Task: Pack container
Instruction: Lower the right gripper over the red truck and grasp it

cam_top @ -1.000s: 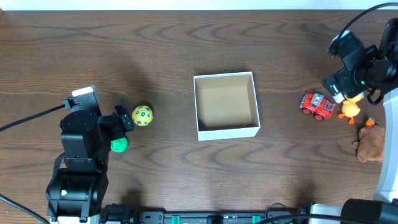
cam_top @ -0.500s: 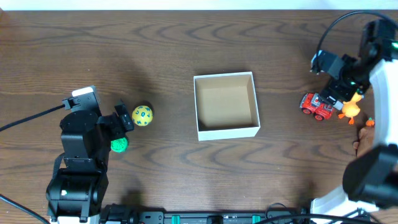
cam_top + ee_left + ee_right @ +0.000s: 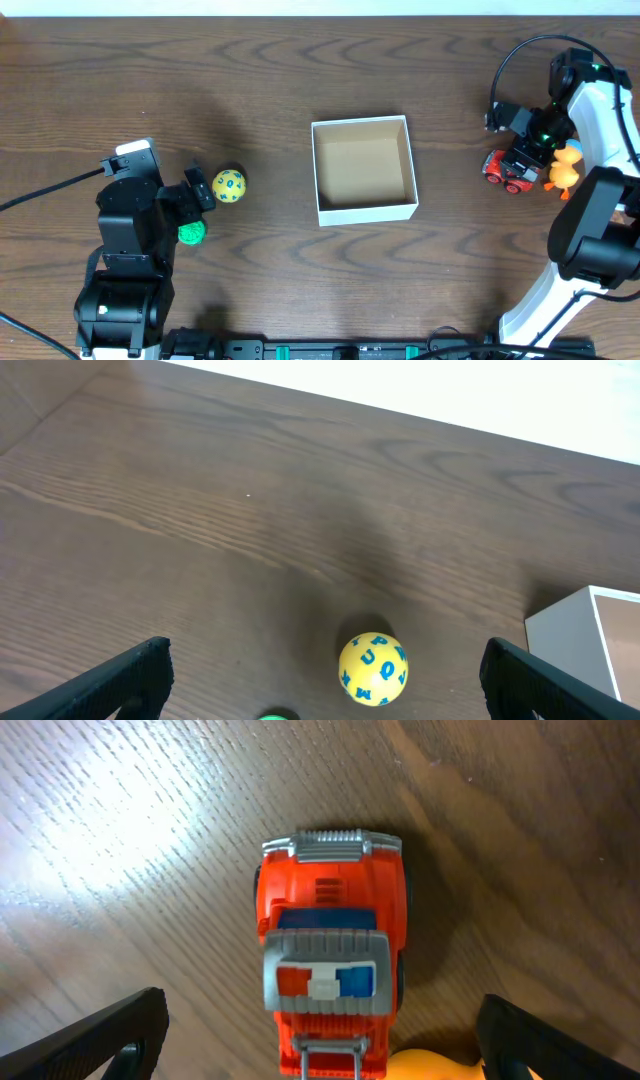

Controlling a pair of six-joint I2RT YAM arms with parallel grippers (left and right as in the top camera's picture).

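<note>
The container (image 3: 363, 168), a square white box with a brown inside, stands empty at the table's middle; its corner shows in the left wrist view (image 3: 592, 632). My right gripper (image 3: 518, 157) is open over the red toy truck (image 3: 509, 170). In the right wrist view the truck (image 3: 330, 965) lies between my spread fingers, gripper (image 3: 325, 1042) untouched by it. An orange duck (image 3: 566, 168) sits right beside the truck. My left gripper (image 3: 197, 193) is open and empty near a yellow lettered ball (image 3: 229, 186) and a green ball (image 3: 191, 233). The yellow ball (image 3: 373, 668) lies ahead of the left gripper (image 3: 335, 685).
The green ball's top shows at the lower edge of the left wrist view (image 3: 277, 715). The duck's orange edge (image 3: 440, 1066) is close to the truck's near end. The right arm (image 3: 598, 220) crosses the table's right side. The left arm base (image 3: 128, 250) stands at the front left.
My right arm has swung left and turned, bringing the open gripper from higher up and farther back to over the red truck. The left arm and both balls have not moved.
</note>
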